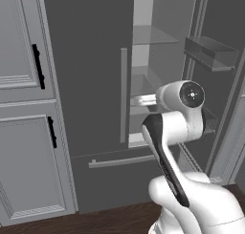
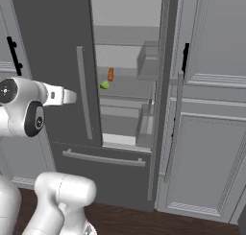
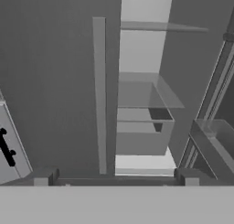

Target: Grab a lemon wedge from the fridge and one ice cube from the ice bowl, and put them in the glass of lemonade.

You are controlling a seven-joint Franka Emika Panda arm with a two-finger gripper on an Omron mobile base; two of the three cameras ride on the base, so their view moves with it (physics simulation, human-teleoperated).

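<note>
The fridge (image 2: 53, 61) stands with its right door swung wide and its left door closed, so the interior shows as a lit vertical strip through the centre of all three views. In the right base view the lemon wedge (image 2: 104, 85) lies on a glass shelf (image 2: 126, 88) at the left of the opening, roughly mid-height in the frame, with a short orange carrot-like stick (image 2: 111, 74) standing just beside and above it; the two look near one another but apart. The gripper (image 3: 116, 177) sits at the bottom of the hand view, its two dark fingertips (image 3: 44, 177) set wide apart with nothing between them, consistent with an approach made ready to take a small item. The hand camera looks along the closed door's long bar handle (image 3: 99, 95) and into the compartment, which suggests the arm is being lined up with the gap rather than reaching yet. In the left base view the arm's wrist (image 1: 184, 95) hangs in front of the opening, right of centre, and covers part of the shelves. Judgement: the wedge is not yet grasped, and its smallness and the neighbouring stick call for a precise entry onto the shelf.
</note>
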